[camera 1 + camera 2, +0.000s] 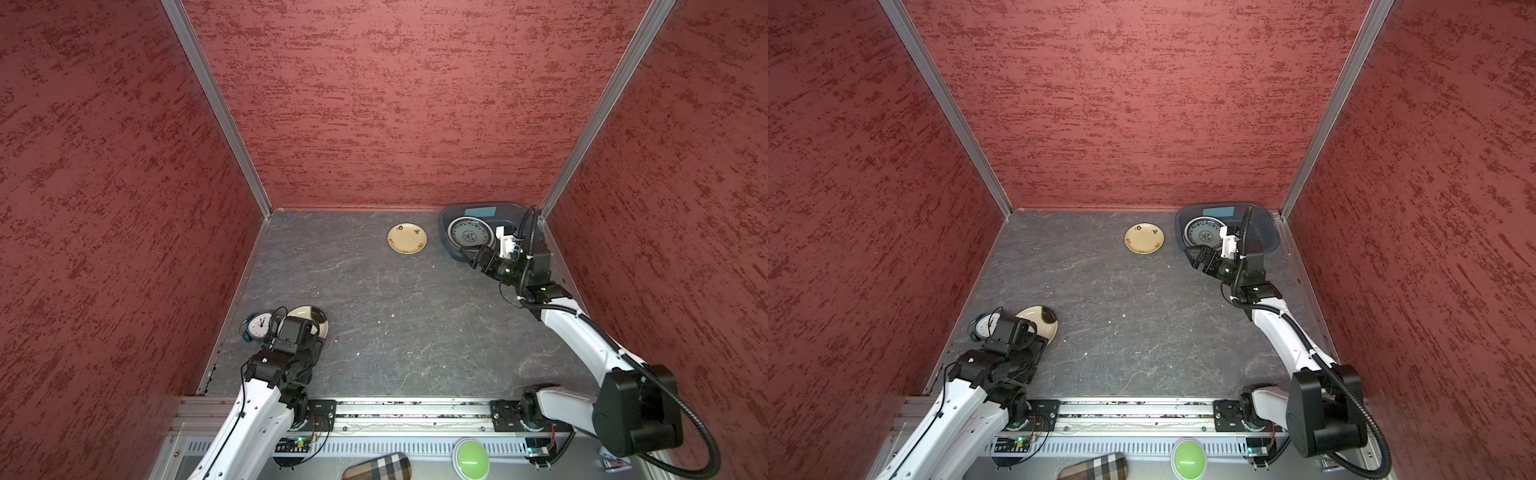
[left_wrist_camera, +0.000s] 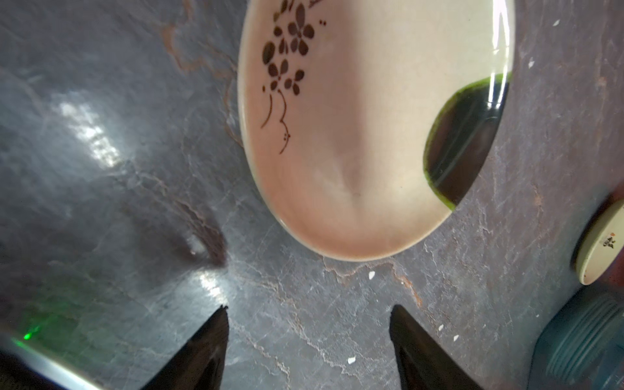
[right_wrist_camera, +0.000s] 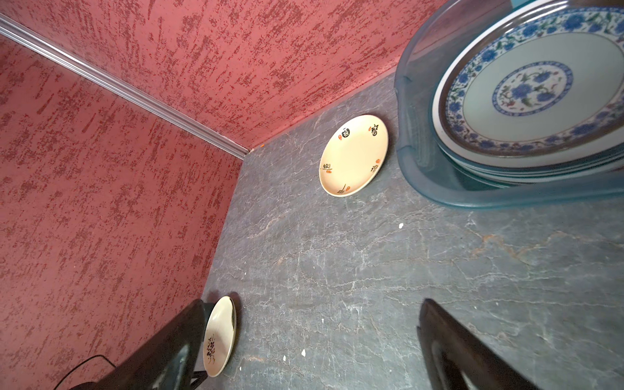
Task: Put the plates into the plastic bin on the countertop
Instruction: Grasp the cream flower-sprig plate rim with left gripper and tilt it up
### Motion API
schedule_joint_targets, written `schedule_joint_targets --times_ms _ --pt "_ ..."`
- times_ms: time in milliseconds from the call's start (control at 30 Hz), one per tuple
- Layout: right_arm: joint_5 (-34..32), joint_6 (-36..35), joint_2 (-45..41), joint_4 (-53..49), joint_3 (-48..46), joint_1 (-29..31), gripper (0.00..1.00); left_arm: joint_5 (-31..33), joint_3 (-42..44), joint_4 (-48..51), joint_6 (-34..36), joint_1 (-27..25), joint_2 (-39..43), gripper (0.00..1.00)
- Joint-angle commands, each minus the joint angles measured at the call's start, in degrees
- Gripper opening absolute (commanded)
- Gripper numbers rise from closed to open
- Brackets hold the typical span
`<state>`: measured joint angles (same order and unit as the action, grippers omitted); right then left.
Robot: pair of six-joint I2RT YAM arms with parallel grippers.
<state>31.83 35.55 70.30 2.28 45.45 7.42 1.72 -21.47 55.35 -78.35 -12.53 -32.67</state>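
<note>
Near the left wall a cream plate (image 1: 312,316) (image 1: 1042,321) with black flowers and a dark green patch lies flat on the countertop (image 1: 374,316). My left gripper (image 2: 308,308) hovers at its near edge, open, with only bare stone between the fingertips; in both top views its wrist hides the jaws. A cream-yellow plate (image 1: 407,238) (image 1: 1144,237) (image 3: 353,155) lies at the back. Beside it the plastic bin (image 1: 443,226) (image 1: 1180,227) (image 3: 413,135) holds a stack topped by a blue-patterned plate (image 1: 469,235) (image 3: 526,84). My right gripper (image 1: 471,255) (image 3: 312,302) is open and empty by the bin's front edge.
A blue alarm clock (image 1: 257,326) (image 1: 984,326) stands against the left arm, next to the flowered plate. Red textured walls close in three sides. Small white crumbs dot the stone. A green button (image 1: 471,457) and a plaid object (image 1: 378,467) lie beyond the front rail.
</note>
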Motion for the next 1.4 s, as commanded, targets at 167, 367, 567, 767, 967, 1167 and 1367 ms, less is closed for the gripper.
schedule_joint_targets --times_ms 167,367,567,767,967,1167,1367 --pt "16.6 -7.3 3.0 -9.6 6.7 0.3 0.99 1.6 1.9 -8.1 -0.1 2.1 -5.8 0.71" --pt "18.9 -12.6 2.7 -17.1 7.5 0.3 0.99 1.4 3.7 -12.6 0.4 3.9 -7.1 0.6" --pt "19.2 -14.8 5.0 -20.6 8.6 0.3 0.99 0.1 4.2 -17.2 2.0 5.4 -11.4 0.56" --pt "18.0 -14.4 5.3 -20.1 8.6 0.3 0.99 -0.8 4.3 -20.9 4.0 6.2 -14.4 0.45" --pt "16.5 -12.4 5.5 -18.1 7.9 0.3 0.99 -0.8 4.6 -22.6 4.7 6.5 -15.8 0.3" --pt "14.5 -8.2 4.3 -13.7 6.7 0.3 0.99 -0.8 3.6 -22.1 6.9 6.7 -16.9 0.3" --pt "13.9 -5.8 4.3 -11.3 5.9 0.3 0.99 -0.5 3.5 -22.2 8.1 6.9 -17.0 0.28"
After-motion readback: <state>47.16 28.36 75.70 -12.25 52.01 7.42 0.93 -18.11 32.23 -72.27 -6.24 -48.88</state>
